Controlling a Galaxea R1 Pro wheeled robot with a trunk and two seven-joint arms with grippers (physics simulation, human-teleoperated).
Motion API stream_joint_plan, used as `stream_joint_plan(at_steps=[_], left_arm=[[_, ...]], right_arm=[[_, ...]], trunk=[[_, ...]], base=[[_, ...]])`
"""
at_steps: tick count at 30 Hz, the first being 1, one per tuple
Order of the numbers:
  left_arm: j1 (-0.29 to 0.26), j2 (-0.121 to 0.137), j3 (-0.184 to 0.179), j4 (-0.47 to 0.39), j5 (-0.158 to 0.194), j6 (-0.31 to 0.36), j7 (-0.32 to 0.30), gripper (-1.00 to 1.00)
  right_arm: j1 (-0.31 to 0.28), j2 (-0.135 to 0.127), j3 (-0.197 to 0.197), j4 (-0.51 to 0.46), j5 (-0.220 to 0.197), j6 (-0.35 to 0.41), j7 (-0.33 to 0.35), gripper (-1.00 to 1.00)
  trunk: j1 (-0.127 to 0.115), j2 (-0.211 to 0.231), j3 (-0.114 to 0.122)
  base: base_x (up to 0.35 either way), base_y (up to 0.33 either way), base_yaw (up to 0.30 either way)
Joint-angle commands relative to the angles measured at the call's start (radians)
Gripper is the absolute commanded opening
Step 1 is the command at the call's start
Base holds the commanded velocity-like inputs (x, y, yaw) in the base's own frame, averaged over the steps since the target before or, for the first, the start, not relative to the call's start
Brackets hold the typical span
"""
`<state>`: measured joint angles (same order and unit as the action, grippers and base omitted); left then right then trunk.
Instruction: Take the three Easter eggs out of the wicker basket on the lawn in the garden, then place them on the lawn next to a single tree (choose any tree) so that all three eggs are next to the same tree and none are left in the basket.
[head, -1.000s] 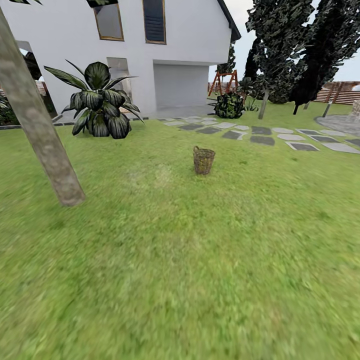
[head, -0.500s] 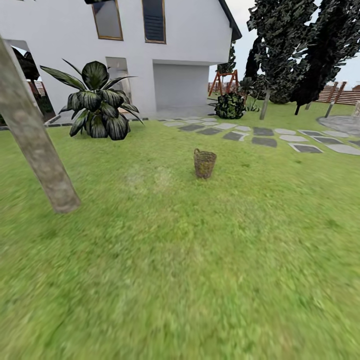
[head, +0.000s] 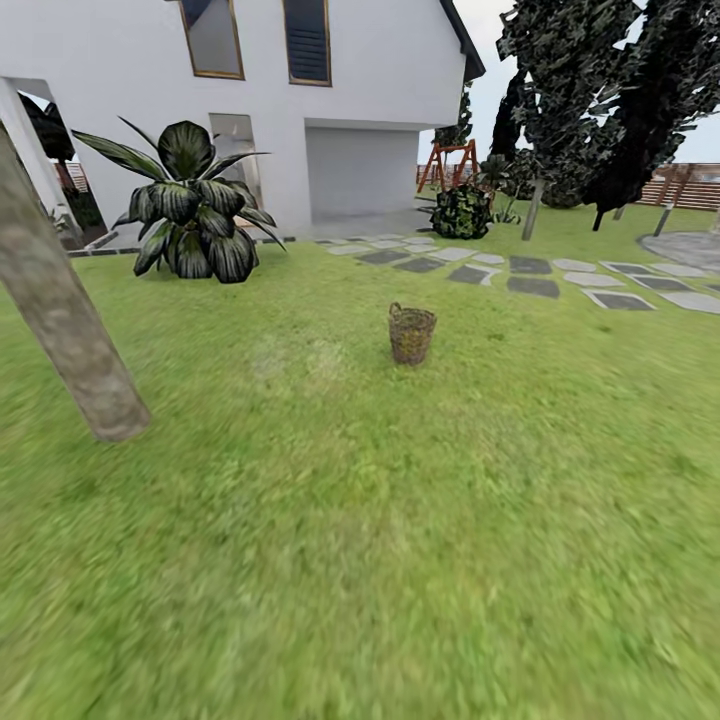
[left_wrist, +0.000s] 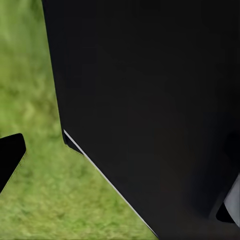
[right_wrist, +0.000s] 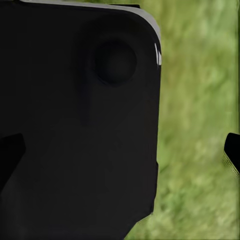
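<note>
Ahead, the basket (head: 411, 334) is seen upright on the lawn (head: 400, 560), well apart from the leaning tree (head: 60, 320), its 3 eggs hidden by the weave, presumably awaiting approach; either tool is released.

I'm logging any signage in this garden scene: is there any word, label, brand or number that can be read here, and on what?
None: no readable text stands anywhere.
The white house carries no writing on its walls or windows.
The wicker basket on the lawn bears no label.
</note>
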<state>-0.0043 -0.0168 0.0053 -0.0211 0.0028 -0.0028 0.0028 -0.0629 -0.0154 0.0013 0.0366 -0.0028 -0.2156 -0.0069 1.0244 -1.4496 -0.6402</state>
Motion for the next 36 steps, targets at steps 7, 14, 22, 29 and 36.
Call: stream_joint_plan(at_steps=[7,14,22,29,36], left_arm=[[0.0,0.0,0.001,0.0,0.0,0.0,0.0,1.0],[0.0,0.0,0.001,0.0,0.0,0.0,0.0,1.0],[0.0,0.0,0.001,0.0,0.0,0.0,0.0,1.0],[0.0,0.0,0.001,0.001,0.001,0.0,0.0,1.0],[0.0,0.0,0.001,0.001,0.0,0.001,0.0,1.0]], right_arm=[[-0.002,0.0,0.0,0.004,0.001,-0.007,-0.001,1.0],[-0.002,0.001,0.0,0.003,0.002,-0.008,-0.001,1.0],[-0.001,0.001,0.002,0.002,0.004,-0.008,0.001,1.0],[-0.001,0.002,0.002,0.003,0.021,-0.007,0.001,1.0],[-0.002,0.002,0.002,0.003,0.029,-0.006,0.001,1.0]], trunk=[[0.001,0.0,-0.001],[0.001,0.0,-0.001],[0.001,0.0,-0.001],[0.001,0.0,-0.001],[0.001,0.0,-0.001]], base=[[0.34,0.0,0.0],[0.34,0.0,0.0],[0.34,0.0,0.0],[0.34,0.0,0.0],[0.34,0.0,0.0]])
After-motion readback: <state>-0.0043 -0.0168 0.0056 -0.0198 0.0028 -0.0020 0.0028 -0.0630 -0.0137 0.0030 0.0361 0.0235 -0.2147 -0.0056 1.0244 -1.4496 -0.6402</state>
